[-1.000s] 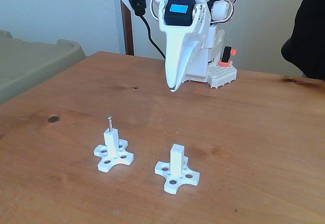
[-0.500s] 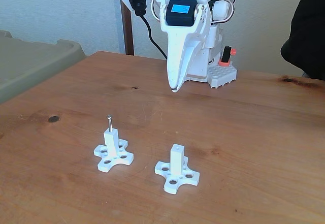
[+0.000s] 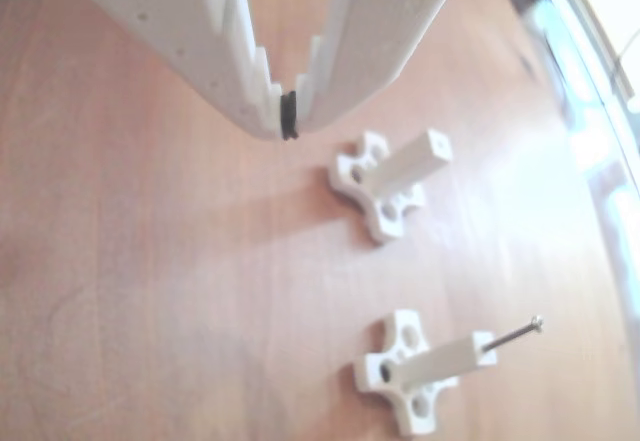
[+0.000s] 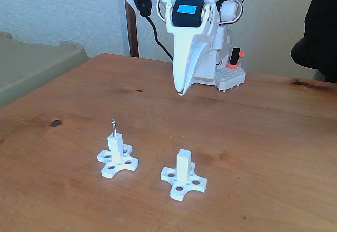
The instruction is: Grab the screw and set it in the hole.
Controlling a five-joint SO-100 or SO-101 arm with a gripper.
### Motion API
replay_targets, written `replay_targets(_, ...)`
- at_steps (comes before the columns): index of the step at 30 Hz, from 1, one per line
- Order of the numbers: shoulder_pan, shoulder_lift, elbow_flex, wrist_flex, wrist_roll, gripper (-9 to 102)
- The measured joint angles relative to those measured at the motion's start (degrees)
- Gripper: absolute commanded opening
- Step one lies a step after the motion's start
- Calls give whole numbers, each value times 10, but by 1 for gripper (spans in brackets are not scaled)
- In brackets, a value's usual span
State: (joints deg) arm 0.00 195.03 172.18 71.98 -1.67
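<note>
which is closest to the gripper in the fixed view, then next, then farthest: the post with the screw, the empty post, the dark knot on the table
Measured from the gripper in the fixed view:
1. The post with the screw, in front of the gripper, to the left.
2. The empty post, in front, nearer the camera; too close to the first to call firmly.
3. The dark knot, far left on the table.

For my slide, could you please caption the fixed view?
Closed gripper hovers above table; screw stands in left post, right post's hole empty.

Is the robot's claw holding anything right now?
No, nothing. The gripper is shut and empty above the table. The screw stands in the left post's top, away from it.
</note>
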Motion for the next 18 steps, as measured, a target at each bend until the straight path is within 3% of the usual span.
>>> replay_targets(18,19,-217,-170,3,13,-4)
